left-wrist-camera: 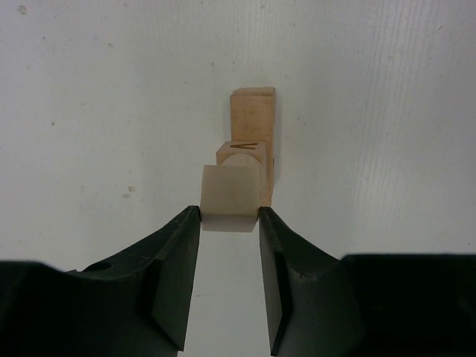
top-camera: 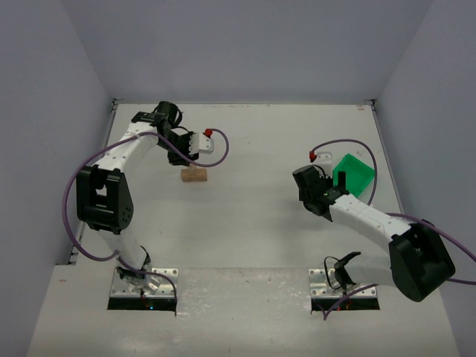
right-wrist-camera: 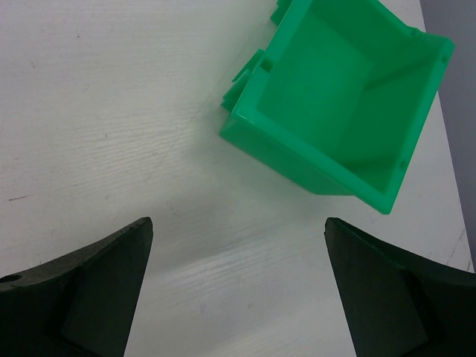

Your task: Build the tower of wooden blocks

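Note:
The wood block tower (top-camera: 194,175) stands on the white table left of centre, as a low tan stack. In the left wrist view it shows from above: a long bar (left-wrist-camera: 253,111) with a small cube (left-wrist-camera: 242,152) on its middle. My left gripper (top-camera: 189,152) hovers just over the stack, and in its own view the gripper (left-wrist-camera: 230,216) is shut on a pale wooden block (left-wrist-camera: 230,195) pinched at the fingertips, directly above the small cube. I cannot tell if the block touches the stack. My right gripper (top-camera: 310,184) is wide open and empty over bare table (right-wrist-camera: 238,223).
A bright green bin (top-camera: 352,175) lies at the right, just beyond the right gripper; in the right wrist view the bin (right-wrist-camera: 338,104) is empty. Purple cables loop beside both arms. Grey walls close in the table at the back and sides.

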Tool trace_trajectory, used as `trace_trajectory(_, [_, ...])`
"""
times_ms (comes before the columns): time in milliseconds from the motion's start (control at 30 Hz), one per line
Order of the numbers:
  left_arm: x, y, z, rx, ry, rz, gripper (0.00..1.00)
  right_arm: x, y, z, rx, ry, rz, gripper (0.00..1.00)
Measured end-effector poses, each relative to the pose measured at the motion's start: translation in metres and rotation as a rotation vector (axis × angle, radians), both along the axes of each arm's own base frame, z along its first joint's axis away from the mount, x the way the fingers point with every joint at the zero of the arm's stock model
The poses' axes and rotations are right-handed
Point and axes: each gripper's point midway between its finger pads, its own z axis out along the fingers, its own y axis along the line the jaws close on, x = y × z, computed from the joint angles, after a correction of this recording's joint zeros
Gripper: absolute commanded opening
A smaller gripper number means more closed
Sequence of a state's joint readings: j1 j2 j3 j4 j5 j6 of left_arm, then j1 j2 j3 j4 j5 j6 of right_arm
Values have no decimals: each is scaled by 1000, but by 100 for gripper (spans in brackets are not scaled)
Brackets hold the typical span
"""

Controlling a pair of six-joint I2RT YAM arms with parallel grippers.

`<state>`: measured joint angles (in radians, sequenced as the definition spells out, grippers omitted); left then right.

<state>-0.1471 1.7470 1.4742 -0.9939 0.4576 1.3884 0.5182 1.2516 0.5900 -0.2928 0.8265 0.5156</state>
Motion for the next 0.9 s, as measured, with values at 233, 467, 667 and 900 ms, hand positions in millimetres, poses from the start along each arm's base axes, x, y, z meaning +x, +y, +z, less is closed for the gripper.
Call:
trace_trajectory(233, [0, 0, 0, 0, -1, 1, 38, 0, 0, 0, 0, 0, 0, 99])
trace_trajectory(467, [1, 0, 0, 0, -5, 2, 40, 0, 0, 0, 0, 0, 0, 99])
trace_trajectory(667, [2, 0, 0, -2, -5, 6, 51, 0, 0, 0, 0, 0, 0, 99])
trace_trajectory(900, [5, -2, 1, -12, -14, 18, 59, 0, 0, 0, 0, 0, 0, 99])
